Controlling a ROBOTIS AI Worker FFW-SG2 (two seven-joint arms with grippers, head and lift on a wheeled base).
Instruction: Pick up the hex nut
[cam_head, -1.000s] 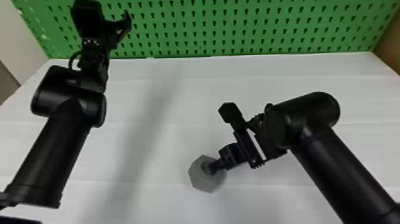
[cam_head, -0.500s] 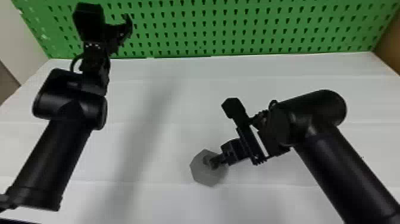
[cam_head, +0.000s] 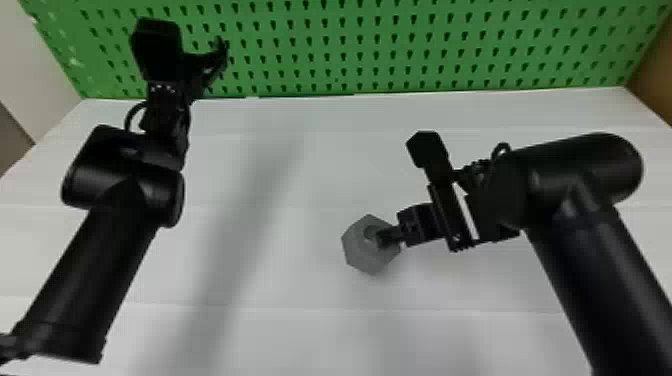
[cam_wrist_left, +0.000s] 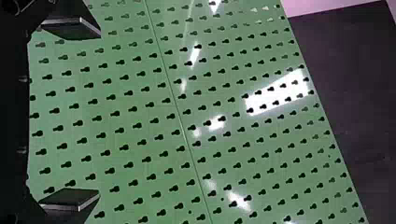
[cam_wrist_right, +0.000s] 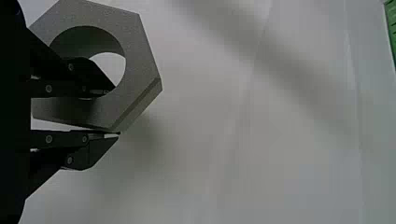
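Head view: your right gripper (cam_head: 384, 237) holds the grainy grey hex nut (cam_head: 357, 255) by its thick wall, one tapered finger inside the round bore, over the white table (cam_head: 300, 175). Your left gripper (cam_head: 217, 58) gapes wide before the green, perforated board (cam_head: 350, 45).

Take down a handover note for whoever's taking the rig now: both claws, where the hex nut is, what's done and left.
Left claw: open, empty, near the green pegboard.
Right claw: shut on the wall of the hex nut, one finger in its hole, one outside.
Done: nut gripped, apparently raised off the white table.
To do: probably only check it's clear and the grip secure.
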